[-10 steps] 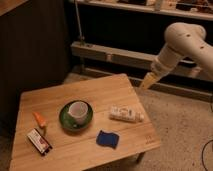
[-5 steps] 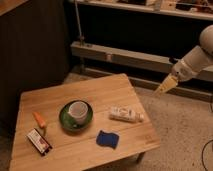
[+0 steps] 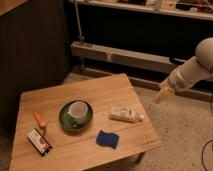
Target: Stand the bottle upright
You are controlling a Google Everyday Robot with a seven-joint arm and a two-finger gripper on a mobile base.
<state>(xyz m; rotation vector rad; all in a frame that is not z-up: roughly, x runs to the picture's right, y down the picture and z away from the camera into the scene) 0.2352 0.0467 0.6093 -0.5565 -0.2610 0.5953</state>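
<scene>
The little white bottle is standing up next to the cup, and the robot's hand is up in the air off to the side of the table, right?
Not quite. The camera view shows the bottle lying on its side, not standing up, next to the cup. The rest is right: the gripper is up in the air off to the side of the table.

The bottle lies on its side on the wooden table, just right of the white cup on its green saucer — a blue cloth sits nearer the front edge. The gripper hangs off the table's right side, spread wide and holding nothing.
</scene>
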